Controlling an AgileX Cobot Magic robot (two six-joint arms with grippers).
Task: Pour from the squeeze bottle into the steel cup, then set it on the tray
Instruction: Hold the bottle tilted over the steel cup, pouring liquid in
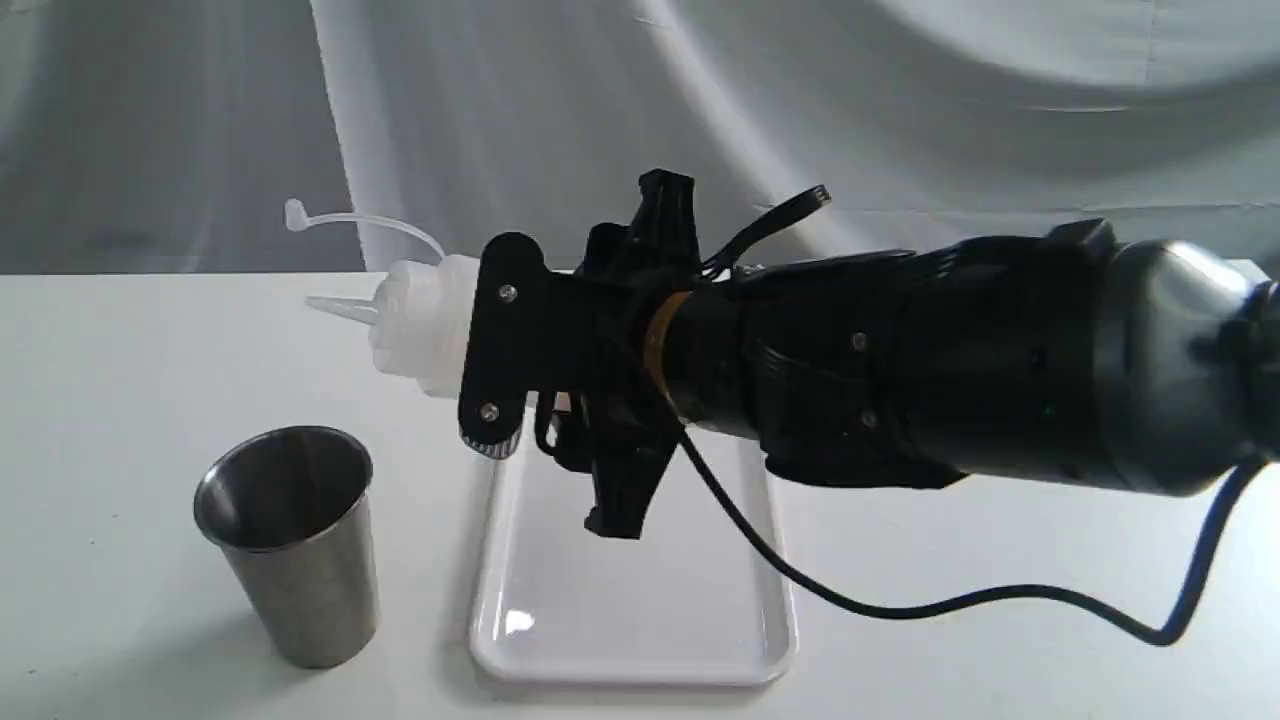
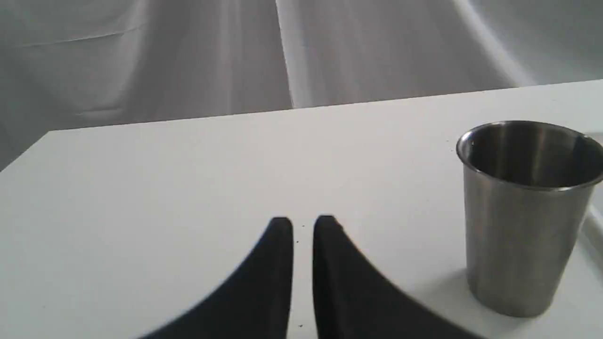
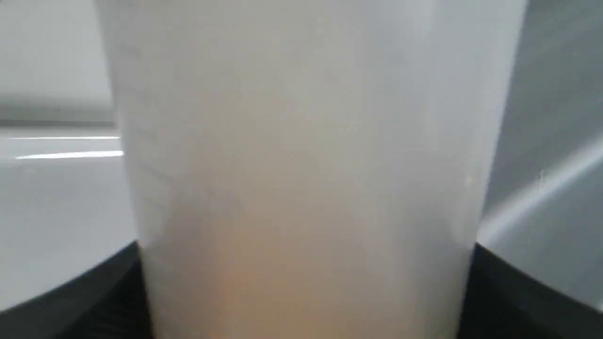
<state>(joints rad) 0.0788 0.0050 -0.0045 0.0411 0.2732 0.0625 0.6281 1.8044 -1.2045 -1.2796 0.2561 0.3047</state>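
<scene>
Grey-white cloth [image 1: 900, 100] hangs in folds behind a plain white table [image 1: 120, 350], and all the work is at its near edge. The right gripper [image 1: 495, 345] is clamped across the body of the squeeze bottle [image 1: 425, 320], a finger on each side. It holds the bottle in the air, tipped about level, with the nozzle [image 1: 340, 308] pointing left towards the steel cup [image 1: 290, 545]. The cap strap [image 1: 365, 222] curls clear above it.

No stream shows. In the right wrist view the amber tint sits low by the fingers, so I judge that the bottle needs more tilt before anything runs. Whether the nozzle is truly over the cup's mouth I cannot tell from here.

The tray [image 1: 630, 640] lies bare just right of the cup, under the wrist, handy for setting the bottle down afterwards. The left gripper [image 2: 303, 223] hovers well above the table, left of the cup, its fingers drawn almost together on nothing, apparently keeping out of the way.
</scene>
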